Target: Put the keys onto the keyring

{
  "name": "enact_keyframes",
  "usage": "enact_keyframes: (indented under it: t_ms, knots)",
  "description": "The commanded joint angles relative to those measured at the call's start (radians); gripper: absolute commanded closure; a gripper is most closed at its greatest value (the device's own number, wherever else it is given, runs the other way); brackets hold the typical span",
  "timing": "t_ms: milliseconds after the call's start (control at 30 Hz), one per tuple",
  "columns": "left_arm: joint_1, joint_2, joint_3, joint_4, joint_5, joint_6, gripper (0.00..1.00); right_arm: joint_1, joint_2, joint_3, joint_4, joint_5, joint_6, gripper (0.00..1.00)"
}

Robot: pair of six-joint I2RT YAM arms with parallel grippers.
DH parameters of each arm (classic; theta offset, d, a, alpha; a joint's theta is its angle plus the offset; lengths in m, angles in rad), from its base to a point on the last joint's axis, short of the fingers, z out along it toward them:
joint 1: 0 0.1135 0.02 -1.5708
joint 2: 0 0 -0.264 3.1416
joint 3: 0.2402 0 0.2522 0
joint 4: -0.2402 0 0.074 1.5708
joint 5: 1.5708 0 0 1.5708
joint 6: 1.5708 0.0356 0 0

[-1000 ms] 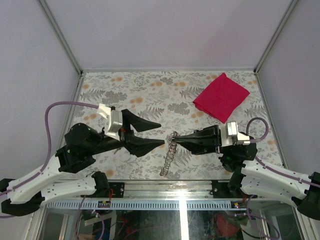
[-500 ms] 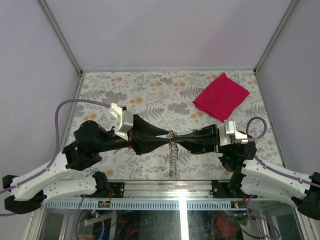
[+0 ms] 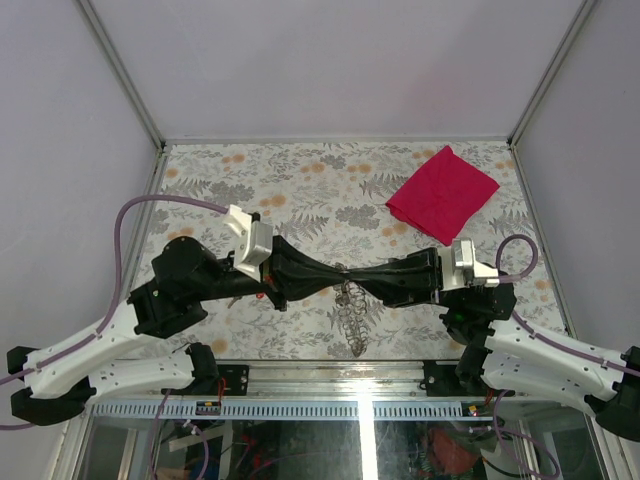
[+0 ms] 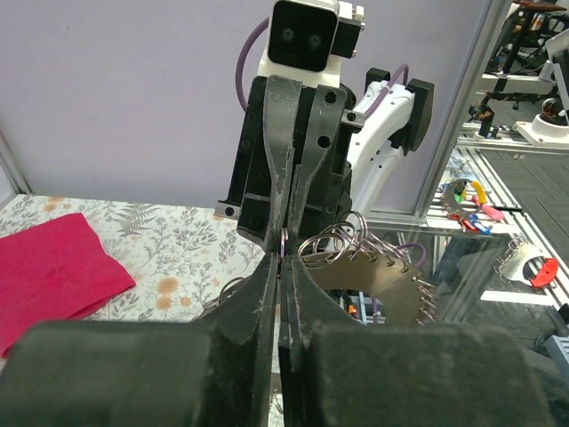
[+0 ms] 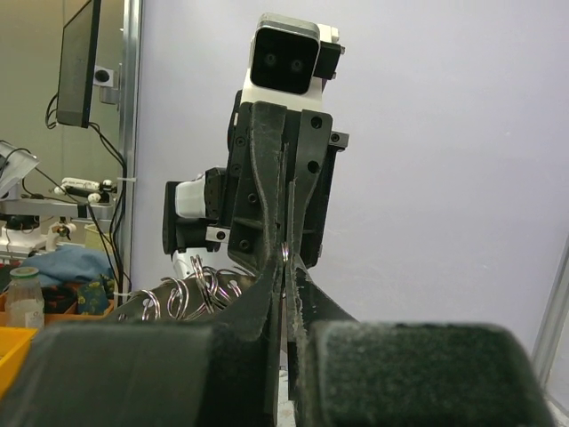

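My left gripper and right gripper both pinch one keyring tip-to-tip; ring chain dangles toward six o'clock

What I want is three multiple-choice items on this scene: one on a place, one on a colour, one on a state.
1. Where does the red fabric cloth lie on the floral-patterned table?
A. near left corner
B. far right corner
C. under the left arm

2. What colour is the left arm's cable?
A. purple
B. green
C. orange

3. How do the left gripper and right gripper stand?
A. both wide open
B. left open, right shut
C. both shut, tip to tip on the bunch of silver metal keyrings

Key: 1 B, the cloth sits by the far right edge; 2 A, the looping cable is purple; 3 C, both wrist views show fingers pressed together on a ring.
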Motion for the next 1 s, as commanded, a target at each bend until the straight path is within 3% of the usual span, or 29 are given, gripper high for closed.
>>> enact_keyframes:
  t_ms: [0, 200, 333, 600, 800, 967]
  knots:
    - [-0.005, 0.015, 0.079, -0.027, -0.005, 0.003, 1.00, 0.005, -0.038, 0.055, -0.007, 0.011, -0.039, 0.99]
    - [-0.005, 0.061, 0.196, -0.296, -0.041, 0.073, 1.00, 0.004, -0.130, 0.115, -0.387, -0.005, -0.183, 0.70]
    - [-0.005, 0.102, 0.273, -0.481, -0.066, 0.117, 1.00, 0.006, -0.196, 0.129, -0.630, 0.067, -0.264, 0.58]
    - [-0.005, 0.199, 0.393, -0.738, -0.074, 0.181, 1.00, 0.005, -0.249, 0.158, -0.979, 0.175, -0.273, 0.55]
    - [-0.005, 0.287, 0.472, -0.871, -0.071, 0.222, 1.00, 0.004, -0.231, 0.175, -1.104, 0.183, -0.266, 0.55]
    - [-0.005, 0.338, 0.521, -0.947, -0.067, 0.247, 1.00, 0.004, -0.231, 0.179, -1.094, 0.154, -0.282, 0.59]
